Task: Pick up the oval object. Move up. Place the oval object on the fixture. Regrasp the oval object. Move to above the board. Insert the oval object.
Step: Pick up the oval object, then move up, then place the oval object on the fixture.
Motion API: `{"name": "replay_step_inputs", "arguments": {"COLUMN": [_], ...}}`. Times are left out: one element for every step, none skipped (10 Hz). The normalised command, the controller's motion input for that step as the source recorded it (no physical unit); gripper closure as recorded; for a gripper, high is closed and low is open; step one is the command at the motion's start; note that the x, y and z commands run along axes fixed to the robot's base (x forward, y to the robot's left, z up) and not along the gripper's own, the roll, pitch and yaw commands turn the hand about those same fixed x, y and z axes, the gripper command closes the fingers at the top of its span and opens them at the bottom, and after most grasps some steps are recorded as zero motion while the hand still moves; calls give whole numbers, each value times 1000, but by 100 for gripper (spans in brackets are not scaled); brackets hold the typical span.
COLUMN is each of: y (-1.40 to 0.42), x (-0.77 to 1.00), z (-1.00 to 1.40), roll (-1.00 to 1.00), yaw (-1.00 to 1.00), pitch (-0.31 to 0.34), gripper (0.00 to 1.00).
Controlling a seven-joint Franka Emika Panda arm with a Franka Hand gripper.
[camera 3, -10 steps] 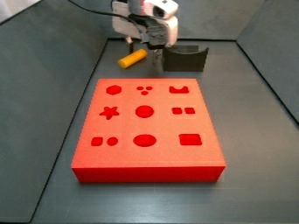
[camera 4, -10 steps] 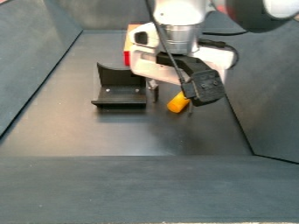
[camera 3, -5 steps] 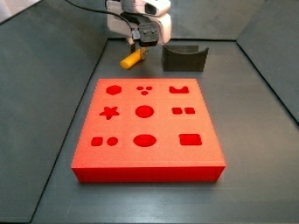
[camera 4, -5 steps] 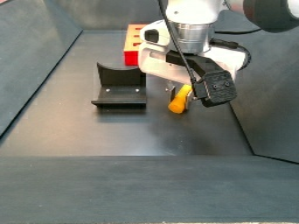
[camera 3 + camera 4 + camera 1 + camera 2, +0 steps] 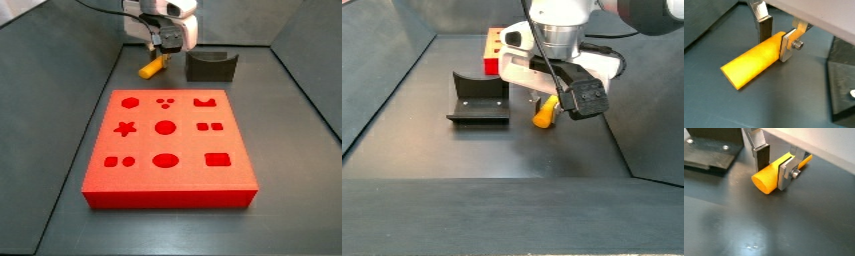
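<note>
A: Stock on the tabletop, largest first?

B: Item one, the board [image 5: 170, 150]: red slab with shaped cut-outs, lying mid-tabletop, nothing in any hole. Item two, the fixture [image 5: 211, 67]: dark notched block just past the board's far edge, toward its right corner; its notch is empty in a side view. Item three, the gripper [image 5: 777, 36]: low over the floor near the far edge, beside the fixture. Item four, the oval object [image 5: 754, 63]: yellow-orange peg lying flat on the floor, apart from the fixture and beyond the board's far left corner [image 5: 152, 68].

A: Gripper condition?

B: Fingers [image 5: 785, 172] straddle the peg's end, one silver plate each side, drawn close. Whether the pads are actually pressing it, I cannot tell; the peg looks to rest on the floor in both side views.

A: Step in hand?

B: Judged as the first pick-up, at the clamping stage. The next move calls for a straight lift of the peg clear of the floor before carrying it across to the fixture's notch.
</note>
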Motion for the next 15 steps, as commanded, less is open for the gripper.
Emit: {"name": "replay_step_inputs", "arguments": {"y": [0,0,0,0,0,0,50,44,31,20,14,0,-3,-1,1], "x": [0,0,0,0,0,0,-17,-20,-8,-9,-14,0,-6,-13,-18], "z": [0,0,0,0,0,833,796,692,560,358,197,1000,1000,1000,1000], "roll": [0,0,0,0,0,0,8,9,12,23,33,0,-1,4,13], "yaw": [0,0,0,0,0,0,20,13,0,-15,-22,0,-1,-3,-7], "pitch": [0,0,0,0,0,0,17,46,61,66,61,0,10,22,25], "gripper": [100,100,100,100,100,100,100,100,100,100,100,100,100,100,100]}}
